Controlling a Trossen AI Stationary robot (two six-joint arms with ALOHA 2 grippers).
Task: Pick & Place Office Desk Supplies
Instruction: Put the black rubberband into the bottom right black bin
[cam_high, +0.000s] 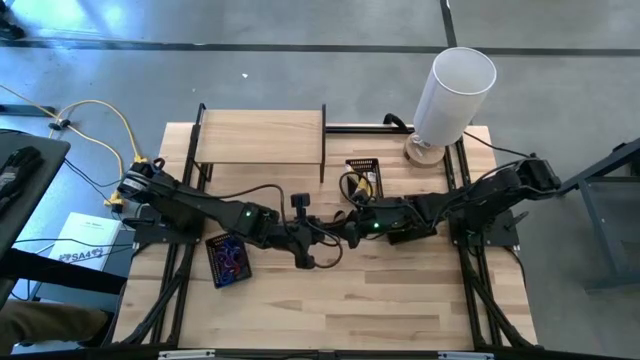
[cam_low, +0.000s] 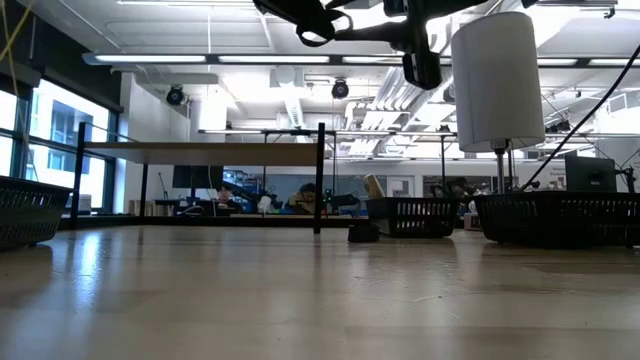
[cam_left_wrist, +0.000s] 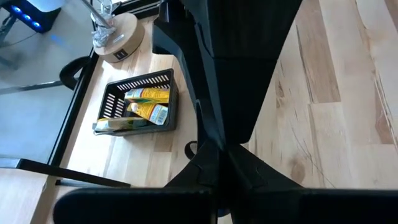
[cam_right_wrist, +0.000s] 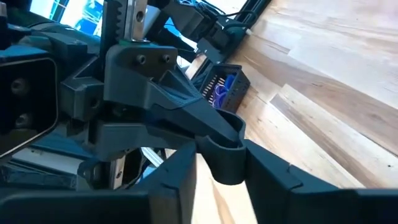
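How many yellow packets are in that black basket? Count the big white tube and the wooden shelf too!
yellow packets: 3
white tube: 1
wooden shelf: 1
Total: 5

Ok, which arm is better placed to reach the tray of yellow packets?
Either, probably: both grippers hang about equally far from the packet tray; the left gripper, shut, faces the packets, the right one the loop tray.
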